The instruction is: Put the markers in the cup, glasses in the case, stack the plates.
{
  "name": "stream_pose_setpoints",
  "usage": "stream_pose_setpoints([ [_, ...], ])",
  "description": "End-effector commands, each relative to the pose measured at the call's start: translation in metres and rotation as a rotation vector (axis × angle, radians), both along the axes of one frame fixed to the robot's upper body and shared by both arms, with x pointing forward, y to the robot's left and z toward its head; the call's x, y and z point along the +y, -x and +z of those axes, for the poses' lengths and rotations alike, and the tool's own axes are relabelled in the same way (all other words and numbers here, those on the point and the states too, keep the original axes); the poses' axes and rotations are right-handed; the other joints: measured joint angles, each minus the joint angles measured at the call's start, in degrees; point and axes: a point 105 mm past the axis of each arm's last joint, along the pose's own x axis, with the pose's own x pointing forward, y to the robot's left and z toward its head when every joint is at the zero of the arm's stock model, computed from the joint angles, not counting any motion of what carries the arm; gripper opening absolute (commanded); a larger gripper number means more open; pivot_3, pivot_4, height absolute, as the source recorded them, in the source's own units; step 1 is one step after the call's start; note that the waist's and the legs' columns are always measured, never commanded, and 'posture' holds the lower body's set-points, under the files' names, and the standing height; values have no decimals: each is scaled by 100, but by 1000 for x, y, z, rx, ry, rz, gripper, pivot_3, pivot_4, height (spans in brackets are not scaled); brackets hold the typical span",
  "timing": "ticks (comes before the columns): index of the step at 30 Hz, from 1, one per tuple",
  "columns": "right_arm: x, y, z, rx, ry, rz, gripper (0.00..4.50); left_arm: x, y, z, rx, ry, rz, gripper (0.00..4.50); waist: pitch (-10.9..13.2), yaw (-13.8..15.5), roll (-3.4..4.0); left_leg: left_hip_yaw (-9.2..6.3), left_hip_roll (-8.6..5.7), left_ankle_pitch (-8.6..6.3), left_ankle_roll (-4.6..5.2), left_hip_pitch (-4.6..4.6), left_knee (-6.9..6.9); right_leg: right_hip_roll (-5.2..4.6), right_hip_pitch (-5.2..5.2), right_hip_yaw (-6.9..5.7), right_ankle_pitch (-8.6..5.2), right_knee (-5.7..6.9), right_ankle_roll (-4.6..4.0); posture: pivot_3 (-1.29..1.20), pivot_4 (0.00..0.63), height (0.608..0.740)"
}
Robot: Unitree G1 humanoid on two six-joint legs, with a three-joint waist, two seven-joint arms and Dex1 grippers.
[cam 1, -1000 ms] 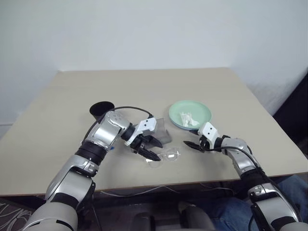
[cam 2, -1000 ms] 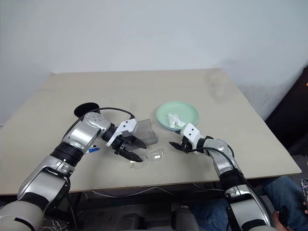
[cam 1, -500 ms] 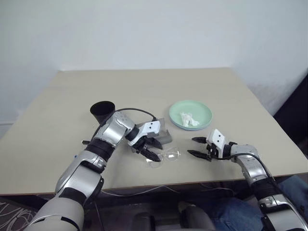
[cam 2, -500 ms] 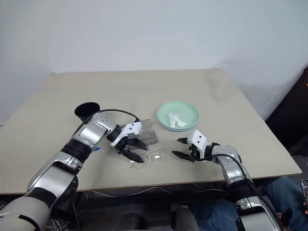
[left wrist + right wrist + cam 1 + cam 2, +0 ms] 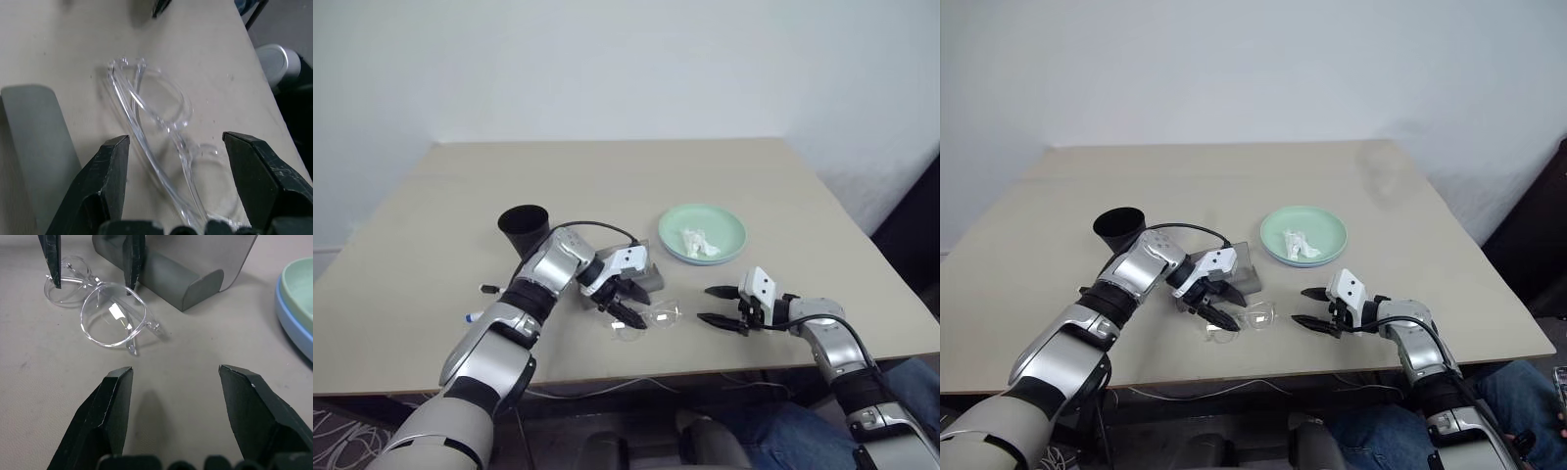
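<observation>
Left wrist view shows the left gripper with its two black fingers spread wide, straddling the glasses that lie on the table; the tips hang just over the frame on either side, and whether they touch it cannot be told, but nothing is pinched between them. The glasses are a single pair, clear plastic with round lenses and thin folded arms, glossy against the matt beige table top. Right wrist view shows the right gripper, its fingers also wide apart and holding nothing, poised over bare table with the glasses lying ahead of it. Just beyond the glasses sits the case, one grey felt-like box with soft rounded ends and its lid tipped up open. In the left eye view the cup, a single black tapered tumbler with a wide rim, stands upright behind the left arm, well apart from the glasses. Two plates are stacked to the right of the case, the mint green one on top and the light blue one showing as a thin edge beneath, with a crumpled white tissue lying in the top plate. Two markers lie near the left arm, one blue-capped, one dark-tipped.
</observation>
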Motion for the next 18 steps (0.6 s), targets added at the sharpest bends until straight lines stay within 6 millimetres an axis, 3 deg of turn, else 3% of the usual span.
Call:
stream_pose_setpoints([
  [1, 3, -4, 13, -62, -12, 4, 3043, -4, -9, 15, -52, 21, 4, 3022, 1, -1, -1, 0, 0, 0, 0, 0, 0, 0, 0, 0, 0, 0, 0, 0, 0, 721],
  [5, 3, -4, 12, -68, -10, -8, 3049, -4, -9, 16, -48, 23, -4, 1931, 1, 1, -1, -1, 0, 0, 0, 1, 0, 0, 0, 0, 0, 1, 0, 0, 0, 721],
  [10, 0, -6, 15, -79, -13, -26, 3049, -3, -9, 17, -65, 23, -19, 131, 1, 1, -2, -1, -1, 0, 0, 0, 1, -1, 1, 0, 0, 1, 0, 0, 0, 721],
  [18, -1, -9, 16, -92, -8, -37, 3049, -2, -11, 18, -69, 27, -8, 131, 1, 1, -2, -2, -3, 0, 0, 2, 4, -2, 4, 0, 0, 2, 0, 0, 0, 721],
])
